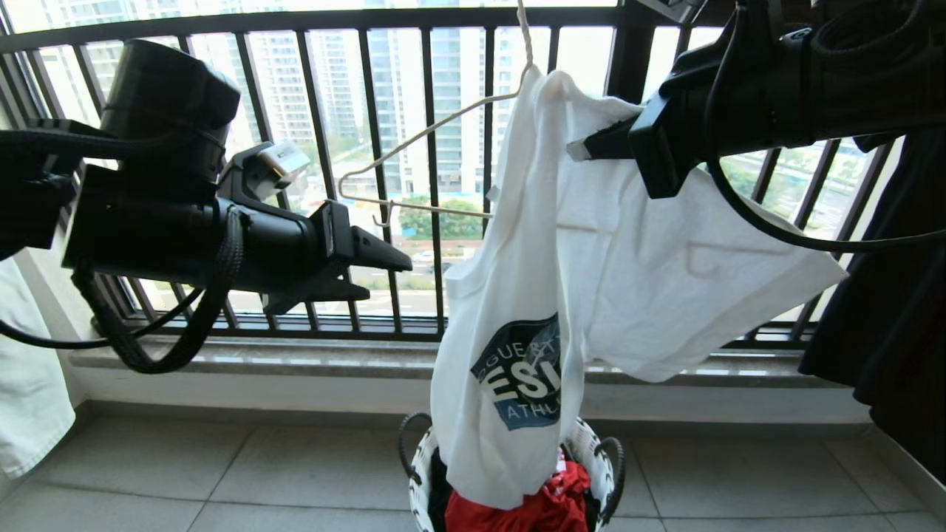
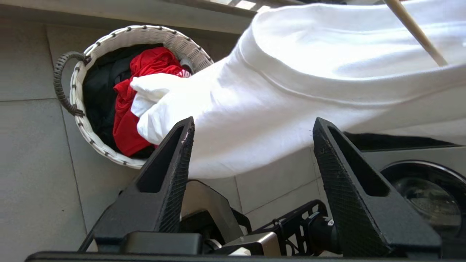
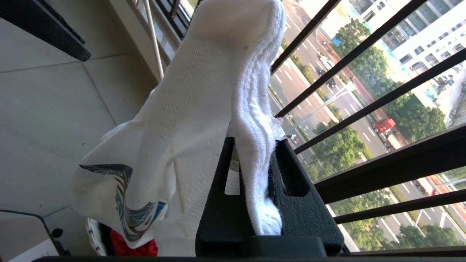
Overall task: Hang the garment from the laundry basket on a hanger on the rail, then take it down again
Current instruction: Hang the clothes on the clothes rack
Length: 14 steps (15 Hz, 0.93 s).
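The white garment point(image 1: 628, 281) with its dark blue logo point(image 1: 521, 373) is draped over the right half of the thin cream hanger point(image 1: 429, 133). The hanger's left arm is bare, and its hook runs up out of view, as does the rail. My right gripper point(image 1: 580, 148) is shut on the garment's ribbed edge point(image 3: 251, 120) near the top. To the left, my left gripper point(image 1: 388, 277) stands open and apart from the cloth, nothing between its fingers point(image 2: 182, 153). The garment's lower end hangs into the laundry basket point(image 1: 421, 462).
The black barred window railing point(image 1: 436, 185) and a stone sill point(image 1: 295, 355) stand right behind. A black garment point(image 1: 894, 310) hangs at far right, a pale one point(image 1: 29, 384) at far left. Red and black clothes point(image 1: 550, 506) fill the basket. A washing machine door point(image 2: 426, 196) is nearby.
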Motion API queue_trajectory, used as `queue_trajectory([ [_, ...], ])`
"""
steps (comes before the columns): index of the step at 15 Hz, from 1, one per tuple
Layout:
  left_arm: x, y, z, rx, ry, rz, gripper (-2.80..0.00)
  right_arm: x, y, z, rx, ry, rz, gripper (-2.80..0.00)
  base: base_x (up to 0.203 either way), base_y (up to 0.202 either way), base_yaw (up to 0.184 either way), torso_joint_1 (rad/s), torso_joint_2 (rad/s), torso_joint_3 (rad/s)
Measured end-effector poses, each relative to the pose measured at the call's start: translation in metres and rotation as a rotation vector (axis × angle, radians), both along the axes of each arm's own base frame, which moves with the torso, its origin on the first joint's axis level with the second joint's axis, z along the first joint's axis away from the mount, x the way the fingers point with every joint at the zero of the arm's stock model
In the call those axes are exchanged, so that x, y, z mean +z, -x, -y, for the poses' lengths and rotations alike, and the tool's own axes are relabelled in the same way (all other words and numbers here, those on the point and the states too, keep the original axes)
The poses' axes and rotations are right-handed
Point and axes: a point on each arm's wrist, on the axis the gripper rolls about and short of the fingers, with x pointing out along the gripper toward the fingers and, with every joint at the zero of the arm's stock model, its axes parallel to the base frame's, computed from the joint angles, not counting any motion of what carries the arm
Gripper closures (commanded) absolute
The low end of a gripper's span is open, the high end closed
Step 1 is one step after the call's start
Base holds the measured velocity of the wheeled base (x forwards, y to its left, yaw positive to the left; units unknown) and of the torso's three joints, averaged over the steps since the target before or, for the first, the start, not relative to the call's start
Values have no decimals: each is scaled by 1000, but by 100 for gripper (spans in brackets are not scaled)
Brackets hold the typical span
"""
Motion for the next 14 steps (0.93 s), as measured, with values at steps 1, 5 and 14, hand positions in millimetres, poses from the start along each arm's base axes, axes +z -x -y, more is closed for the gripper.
queue_trajectory([
  [1,-4,-6,4,23,4,2,-280,2,3,-1,7,-3,4,0,0,0,0,0,0,0],
  [5,-20,-24,14,54,46,-2,-280,7,18,-6,49,-12,15,0,0,0,0,0,0,0],
  [14,-46,-40,27,120,-40,-42,-280,15,37,-16,112,-29,38,0,0,0,0,0,0,0],
])
